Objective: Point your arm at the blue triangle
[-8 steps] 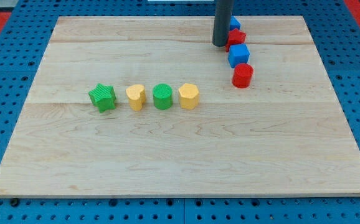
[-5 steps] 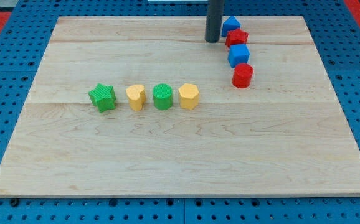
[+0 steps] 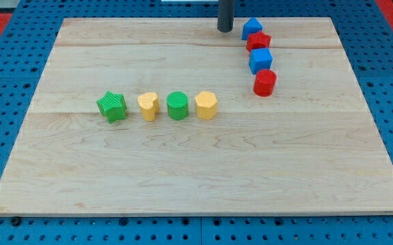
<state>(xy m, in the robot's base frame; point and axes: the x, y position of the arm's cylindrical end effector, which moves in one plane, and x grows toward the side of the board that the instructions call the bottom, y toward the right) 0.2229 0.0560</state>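
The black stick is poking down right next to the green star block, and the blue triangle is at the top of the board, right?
Not quite. My tip is not near the green star block; it sits at the view's top, just left of the blue triangle block with a small gap between them. The camera view shows this. The blue triangle is indeed at the top of the wooden board.

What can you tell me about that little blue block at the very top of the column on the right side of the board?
The blue triangle is a small, matte, plastic-looking block with a peaked top, sitting flat near the wooden board's top edge. It heads a column of four blocks: just below it, touching or nearly so, is a red block, then a blue cube and a red cylinder. My tip stands just to its left in the view, with a small gap between them.
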